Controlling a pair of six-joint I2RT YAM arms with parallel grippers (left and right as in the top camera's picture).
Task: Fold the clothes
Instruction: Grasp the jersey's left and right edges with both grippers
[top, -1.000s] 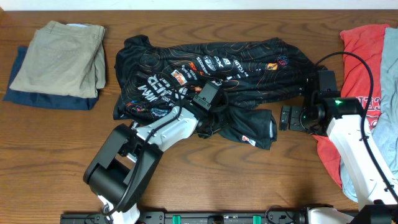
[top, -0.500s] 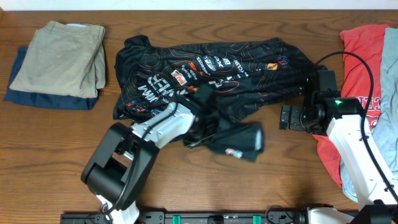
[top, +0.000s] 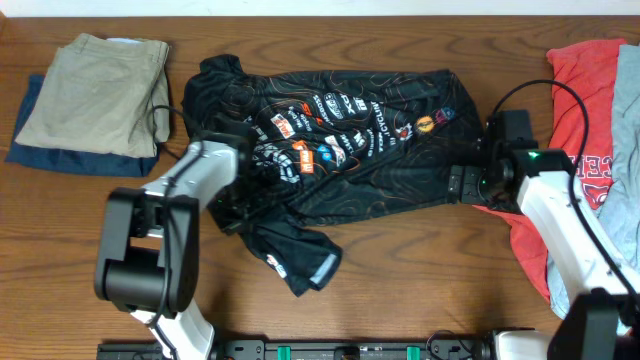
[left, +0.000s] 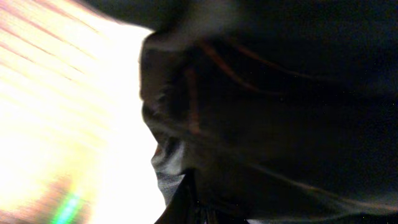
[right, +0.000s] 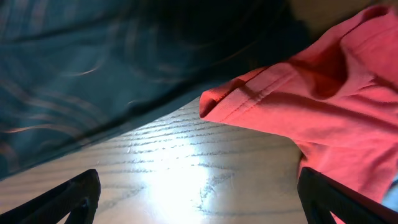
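Task thing: black short-sleeved sports jersey (top: 370, 150) with thin orange-red contour lines and rows of small white, red and orange logos
Jersey place: middle of brown wooden bench (top: 450, 280), a bit toward 12 o'clock, lying mostly flat but wrinkled, logos facing up
Jersey loose part: one flap with a pale hem trails off toward 6 o'clock (top: 305, 262), crumpled on the wood
Left claw (top: 240, 196): at the jersey's 9 o'clock edge, buried in bunched fabric, clamped tight on the jersey cloth
Left wrist view: blurred, black fabric with orange lines (left: 280, 112) fills the frame, glare at 9 o'clock, fingers not readable
Right claw (top: 452, 186): at the jersey's 3 o'clock edge, spread wide, gripping nothing
Right wrist view: both fingertips low in the frame (right: 199, 205), only bare wood (right: 186, 162) between them, jersey hem (right: 93, 74) just beyond at 11 o'clock
Red cotton garment (top: 590, 80): at 3 o'clock on the bench, its hem (right: 323, 93) just beside the jersey edge
Grey-blue cloth (top: 630, 110): far 3 o'clock edge, on top of the red one
Folded khaki trousers (top: 95, 95): 10 o'clock corner, stacked on a folded navy garment (top: 30, 150), well apart from the jersey
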